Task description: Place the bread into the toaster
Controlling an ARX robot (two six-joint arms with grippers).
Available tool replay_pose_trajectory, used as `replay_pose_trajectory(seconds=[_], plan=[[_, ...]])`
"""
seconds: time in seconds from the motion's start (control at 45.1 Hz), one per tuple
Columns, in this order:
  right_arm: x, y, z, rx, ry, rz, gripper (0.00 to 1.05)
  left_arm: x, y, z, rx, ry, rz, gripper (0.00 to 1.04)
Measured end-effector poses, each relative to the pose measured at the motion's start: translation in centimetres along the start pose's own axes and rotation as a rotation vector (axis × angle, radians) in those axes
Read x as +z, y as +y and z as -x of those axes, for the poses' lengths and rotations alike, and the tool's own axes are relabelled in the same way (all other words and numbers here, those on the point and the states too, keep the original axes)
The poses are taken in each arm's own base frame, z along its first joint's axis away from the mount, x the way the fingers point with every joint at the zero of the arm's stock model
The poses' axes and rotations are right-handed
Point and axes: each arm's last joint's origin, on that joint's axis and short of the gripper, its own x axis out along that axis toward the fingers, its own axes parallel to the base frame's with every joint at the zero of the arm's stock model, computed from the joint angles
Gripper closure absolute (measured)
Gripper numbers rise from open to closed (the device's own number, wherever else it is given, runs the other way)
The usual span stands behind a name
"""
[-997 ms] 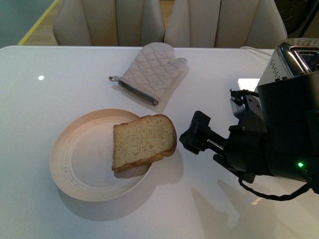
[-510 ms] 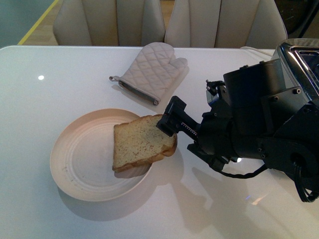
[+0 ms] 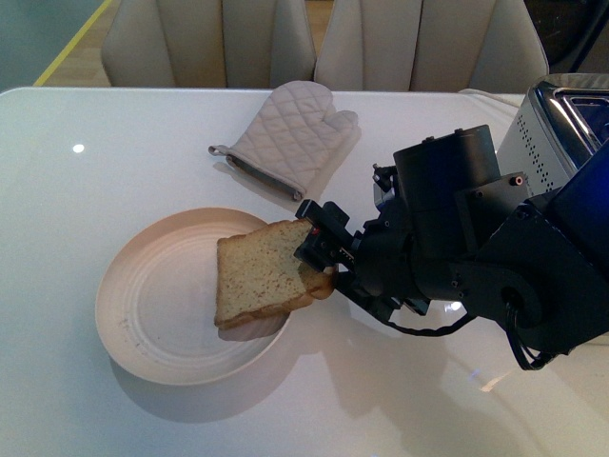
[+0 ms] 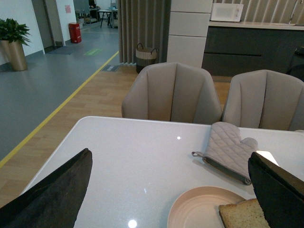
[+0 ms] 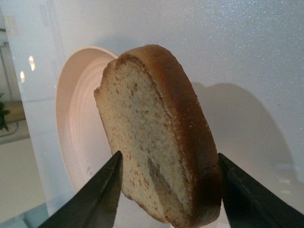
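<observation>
White glossy worktop (image 3: 114, 133) fills frame, with beige chairs (image 3: 209, 43) along top edge. Black, bulky right arm (image 3: 476, 248) reaches from right edge toward centre, wrist angled down-left. Toaster (image 3: 557, 143) at upper right, cut off by frame edge, lower part hidden behind arm. Cream plate (image 3: 143, 314) lower left. Quilted oven mitt (image 3: 290, 138) upper centre. Bread (image 3: 262, 276) leans on plate's right rim, right corner hidden by right gripper (image 3: 319, 249). Jaws spread, one finger either side of slice; contact unclear. Left gripper (image 4: 169, 155) spread wide, nothing between.

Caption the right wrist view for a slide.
Right end effector flanks the bread propped on the plate rim.
</observation>
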Motion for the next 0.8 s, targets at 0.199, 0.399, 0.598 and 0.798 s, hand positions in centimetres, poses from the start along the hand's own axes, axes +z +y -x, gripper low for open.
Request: replay_pose_trajectory(seconds=[0.199,0.399,0.598,0.798], plan=[[-0.1,0.1,0.0,0.017,0.021,-0.031,0.8,0.0,0.0,0.0,0.0,0.0,0.0,0.07],[-0.3,0.3,0.7,0.023,0.013,-0.047,1.02,0.0,0.0,0.0,0.0,0.0,0.0,0.07],[2.2,2.6,5.6,0.073,-0.104,-0.017,1.02,0.0,0.0,0.0,0.0,0.0,0.0,0.07],[7.9,5.7,15.4,-0.007,-0.363,0.121,1.02,0.0,0.0,0.0,0.0,0.0,0.0,0.07]])
